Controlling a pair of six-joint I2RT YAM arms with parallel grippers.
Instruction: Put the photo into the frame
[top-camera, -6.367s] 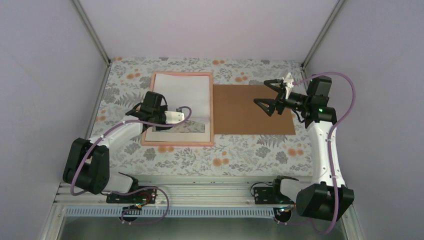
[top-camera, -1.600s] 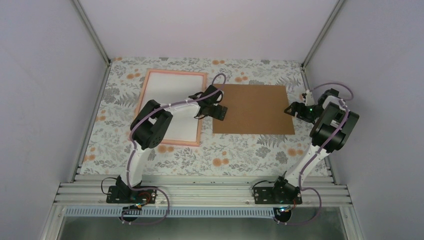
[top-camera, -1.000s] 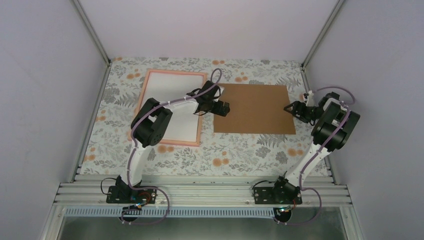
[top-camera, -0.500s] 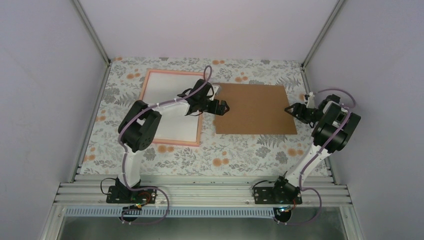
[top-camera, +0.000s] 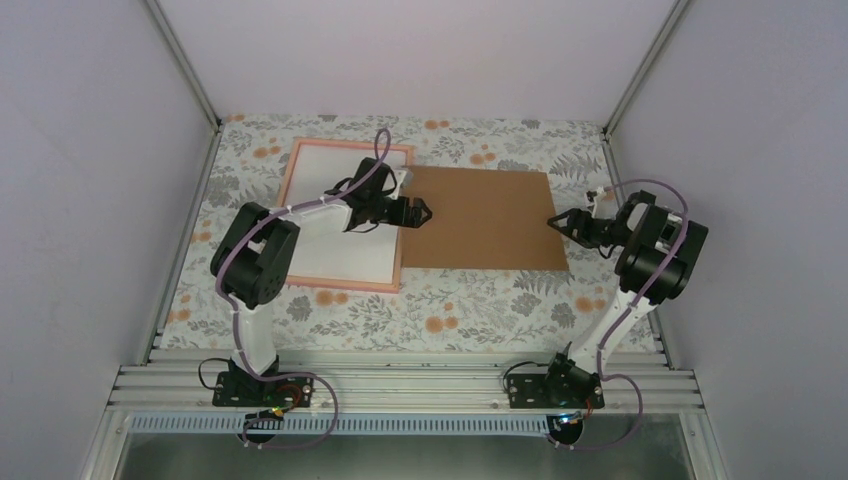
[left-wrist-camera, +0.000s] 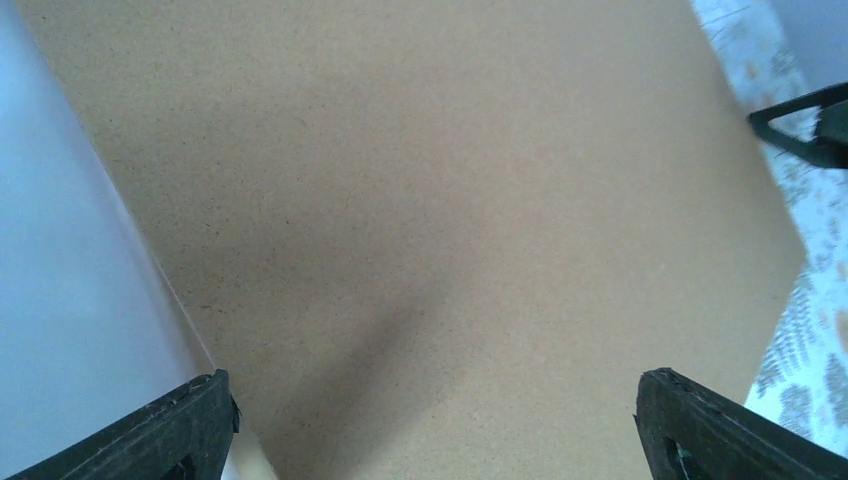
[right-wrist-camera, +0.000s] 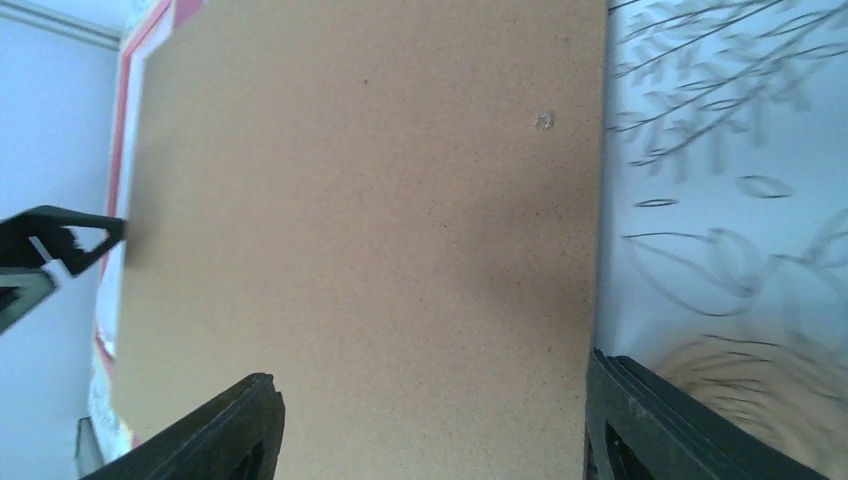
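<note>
The pink frame (top-camera: 288, 205) lies flat at the left, filled by a white sheet (top-camera: 335, 240). The photo's printed side shows in no view, and I cannot tell whether that white sheet is the photo. A brown backing board (top-camera: 485, 220) lies to the right, its left edge at the frame's right rail (right-wrist-camera: 128, 120). My left gripper (top-camera: 415, 212) is open at the board's left edge, low over the board (left-wrist-camera: 430, 200). My right gripper (top-camera: 558, 222) is open at the board's right edge, jaws wide over the board (right-wrist-camera: 370, 250).
A floral cloth (top-camera: 450, 300) covers the table. Metal posts and grey walls close in the back and sides. A rail (top-camera: 400, 385) with both arm bases runs along the near edge. The right gripper's fingertip (left-wrist-camera: 800, 125) shows beyond the board in the left wrist view.
The board has slid left until it meets the frame's right rail. Both grippers moved left with it, and the left arm's elbow swung left. The right jaws narrowed a little.
</note>
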